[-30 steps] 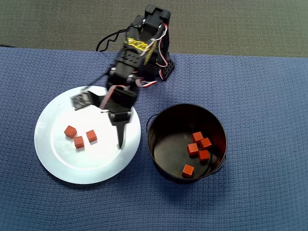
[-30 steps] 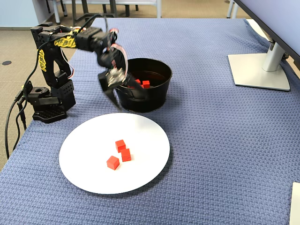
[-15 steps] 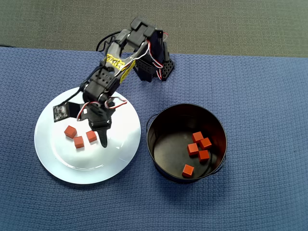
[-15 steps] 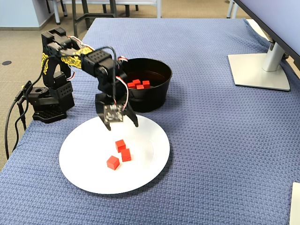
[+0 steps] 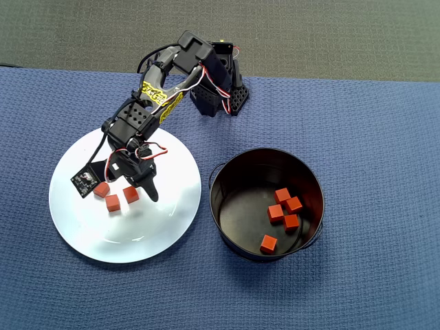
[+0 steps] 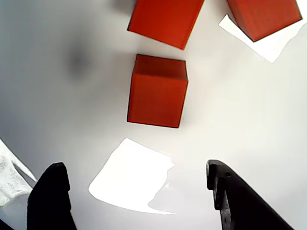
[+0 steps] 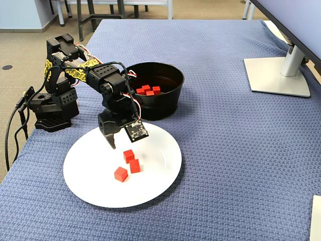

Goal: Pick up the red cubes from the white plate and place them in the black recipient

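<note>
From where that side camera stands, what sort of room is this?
Probably an office or lab: a monitor stand sits on the blue-clothed table, chair or desk legs show on the carpet behind.

- Overhead view: looks straight down on the tabletop point(image 5: 385, 137) from well above; arm base at 12 o'clock, white plate point(image 5: 75, 227) at 8 o'clock, black recipient point(image 5: 227, 206) at 4 o'clock.
- Fixed view: oblique and farther back; arm at 9 o'clock, same plate and recipient shared.
- Wrist view: very close over the plate, claw point(image 6: 136, 191) tips at 6 o'clock.
</note>
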{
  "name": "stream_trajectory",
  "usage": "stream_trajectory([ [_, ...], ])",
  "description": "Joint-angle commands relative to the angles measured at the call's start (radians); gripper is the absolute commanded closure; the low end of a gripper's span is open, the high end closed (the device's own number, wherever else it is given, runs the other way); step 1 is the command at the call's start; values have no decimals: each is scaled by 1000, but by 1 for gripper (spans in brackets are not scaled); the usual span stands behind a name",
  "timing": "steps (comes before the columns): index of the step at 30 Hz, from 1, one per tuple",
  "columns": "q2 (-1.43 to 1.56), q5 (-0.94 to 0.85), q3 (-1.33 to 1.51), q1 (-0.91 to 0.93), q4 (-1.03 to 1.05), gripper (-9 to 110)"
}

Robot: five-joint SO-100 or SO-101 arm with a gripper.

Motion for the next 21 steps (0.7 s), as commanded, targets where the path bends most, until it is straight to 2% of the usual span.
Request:
stream_trajectory([
  [1,-8,-25,-61,29,-49,71],
  [10,-75,3,-126,55,-71,72],
  [16,-127,161,-196,38,-104,74],
  [21,-123,156,-176,37,-106,75],
])
